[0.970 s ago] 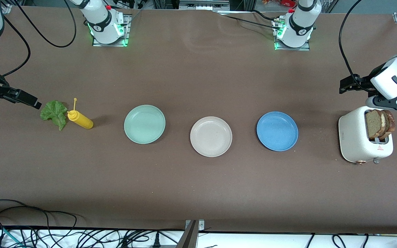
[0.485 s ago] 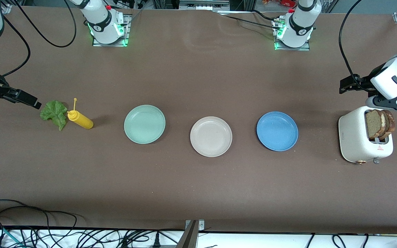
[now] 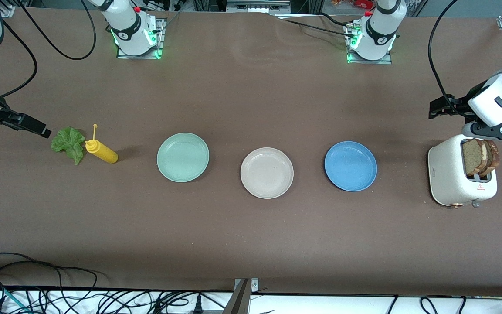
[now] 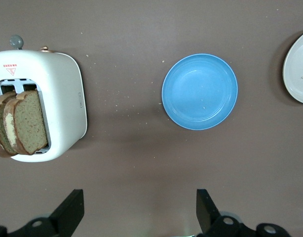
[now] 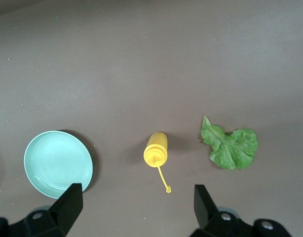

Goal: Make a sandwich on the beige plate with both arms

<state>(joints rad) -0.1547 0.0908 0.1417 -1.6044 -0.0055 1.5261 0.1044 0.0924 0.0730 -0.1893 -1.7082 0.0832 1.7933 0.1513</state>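
Beige plate [image 3: 266, 172]: sits empty mid-desk between the mint plate [image 3: 183, 157] and blue plate [image 3: 350, 165], well apart from both tools, so nothing's stacked yet.
Bread [image 3: 479, 156]: two slices standing on edge in the toaster [image 3: 456, 176], flat faces toward the plates, just under the left tool [image 4: 139, 212].
Left tool: released, jaws wide, probably lined up to grab a slice.
Lettuce [image 5: 231, 147]: lies flat beside the mustard bottle [image 5: 155, 149], stem end on the side nearer it, close to the right tool [image 5: 136, 210].
Right tool: released too, holding nothing.
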